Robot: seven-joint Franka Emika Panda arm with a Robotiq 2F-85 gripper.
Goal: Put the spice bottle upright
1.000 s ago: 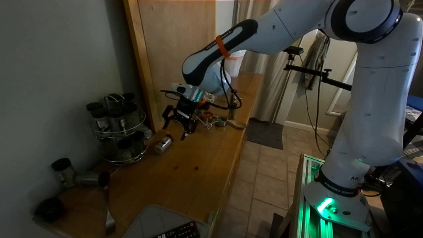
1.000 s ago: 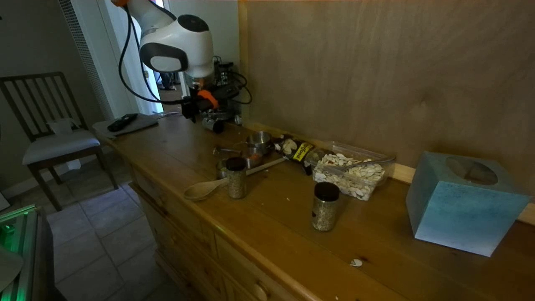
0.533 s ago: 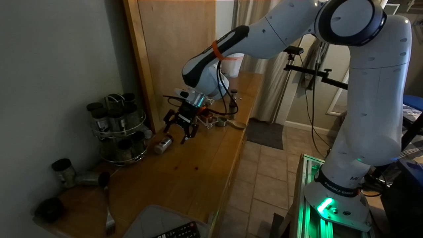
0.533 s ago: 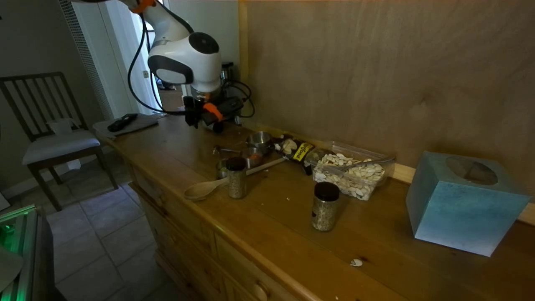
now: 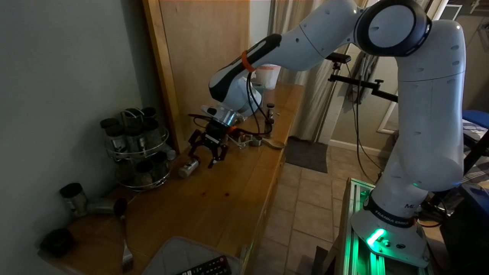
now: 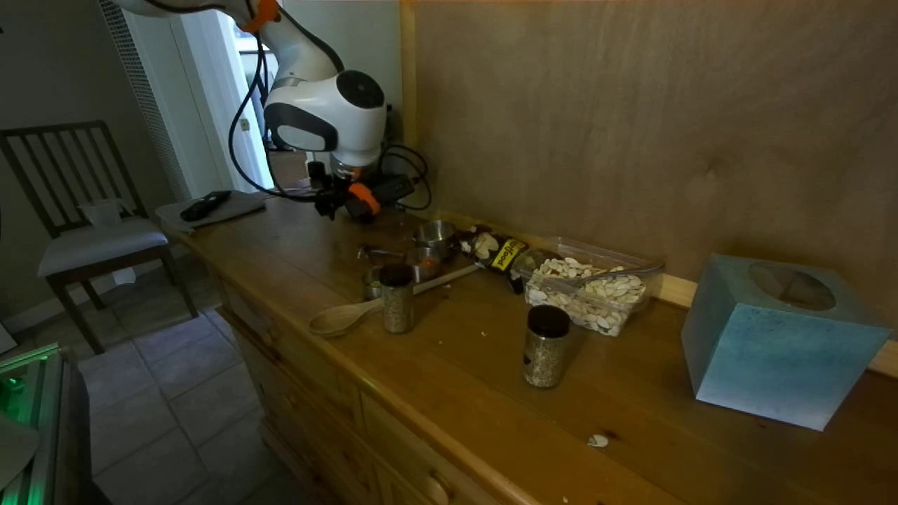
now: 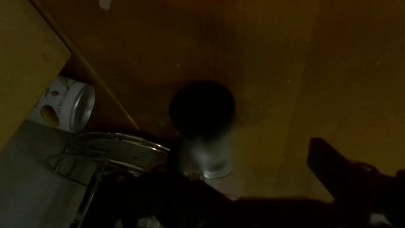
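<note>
Spice bottle [image 5: 188,168] on its side, eight o'clock from the gripper [image 5: 201,159] in an exterior view; wide-spread fingers [image 7: 329,166] hold nothing; grasping and righting apparently remain.

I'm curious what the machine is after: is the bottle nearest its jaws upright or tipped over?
Tipped over: in an exterior view, the spice bottle lies on its side, stretched lengthwise along the wooden dresser.

1. A dark-capped spice bottle [image 7: 204,136] rests on the wooden tabletop [image 7: 269,63].
2. A wire rack [image 7: 126,137] and printed can [image 7: 60,104] are left of the bottle.
3. The gripper [image 7: 243,148], fingers parted, shows left and right of the bottle.
</note>
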